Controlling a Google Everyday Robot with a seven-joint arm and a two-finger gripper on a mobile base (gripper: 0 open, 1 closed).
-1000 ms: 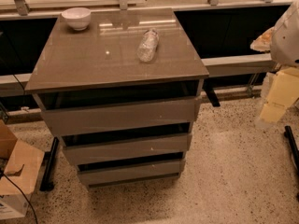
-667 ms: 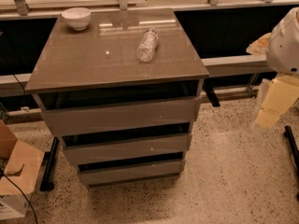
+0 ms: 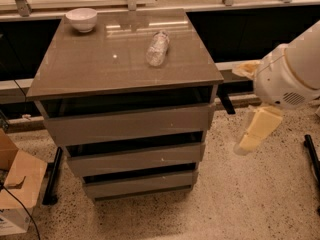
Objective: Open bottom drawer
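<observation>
Nearest us, lower left, a cardboard box (image 3: 17,181) on the speckled floor (image 3: 250,204); just past it the bottom drawer (image 3: 140,184), lowest of three grey fronts on the cabinet (image 3: 127,126), close above the floor with a dark gap over it. Right of the cabinet and well apart from that drawer we note the cream gripper (image 3: 256,133) hanging under the white arm (image 3: 287,76), spread fully open. Farther back, on the glossy top, a plastic bottle (image 3: 157,48) lies on its side and a white bowl (image 3: 81,19) sits at the far left corner.
</observation>
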